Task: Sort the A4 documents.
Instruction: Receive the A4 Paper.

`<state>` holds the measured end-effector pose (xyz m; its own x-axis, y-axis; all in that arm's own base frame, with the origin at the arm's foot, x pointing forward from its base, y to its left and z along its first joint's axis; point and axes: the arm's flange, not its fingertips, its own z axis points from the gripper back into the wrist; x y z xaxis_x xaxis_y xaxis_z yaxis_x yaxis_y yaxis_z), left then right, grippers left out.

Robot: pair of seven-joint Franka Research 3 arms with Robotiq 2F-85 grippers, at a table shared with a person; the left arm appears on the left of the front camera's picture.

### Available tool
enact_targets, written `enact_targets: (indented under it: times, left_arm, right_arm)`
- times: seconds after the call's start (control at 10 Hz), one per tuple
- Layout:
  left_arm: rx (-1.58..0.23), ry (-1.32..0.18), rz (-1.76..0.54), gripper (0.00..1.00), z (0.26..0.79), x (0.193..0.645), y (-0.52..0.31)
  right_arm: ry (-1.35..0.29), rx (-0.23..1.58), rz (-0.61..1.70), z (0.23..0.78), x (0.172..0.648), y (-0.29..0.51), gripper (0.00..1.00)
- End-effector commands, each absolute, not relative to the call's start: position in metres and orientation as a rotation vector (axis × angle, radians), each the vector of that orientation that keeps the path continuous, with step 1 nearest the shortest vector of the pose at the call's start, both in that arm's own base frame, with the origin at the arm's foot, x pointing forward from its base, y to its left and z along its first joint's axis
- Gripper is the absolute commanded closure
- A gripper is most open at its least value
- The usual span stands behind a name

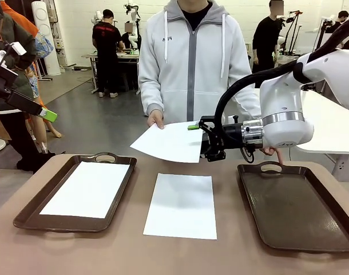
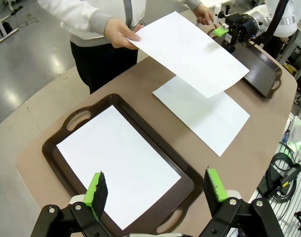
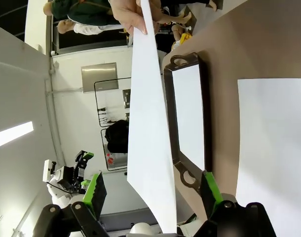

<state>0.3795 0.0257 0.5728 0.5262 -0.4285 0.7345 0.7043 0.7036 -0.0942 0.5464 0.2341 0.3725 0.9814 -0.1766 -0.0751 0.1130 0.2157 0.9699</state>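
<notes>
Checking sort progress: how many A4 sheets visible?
3 sheets: one in the left tray, one flat on the table, one in the person's hand, reaching between the right gripper's open fingers. Stacked extras possible.

left tray [image 1: 28, 215] and right tray [image 1: 294, 206] rest on the tan table [image 1: 123, 252].

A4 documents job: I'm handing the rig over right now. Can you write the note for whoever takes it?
Left gripper: open, holding nothing, above the left tray.
Right gripper: open; the offered sheet passes between its fingers, unclamped, held by the person's hand.
Others: tray sheet lies in the left tray; middle sheet lies on the table between the trays. Right tray holds no sheet.
Done: one sheet trayed. Left: likely grip the offered sheet, place it, then the middle sheet.
</notes>
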Motion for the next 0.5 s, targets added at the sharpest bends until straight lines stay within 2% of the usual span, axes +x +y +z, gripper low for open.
enact_targets:
  times: [0.0,0.4]
  left_arm:
    - [-0.398,-0.748,-0.713,0.0,0.5714,0.3793,0.0256]
    - [-0.398,-0.748,-0.713,0.0,0.5714,0.3793,0.0256]
  right_arm:
    - [-0.07,1.387,-0.188,0.3663,0.5564,0.2339,0.0]
    - [-0.053,1.399,-0.171,0.3588,0.5649,0.2396,0.0]
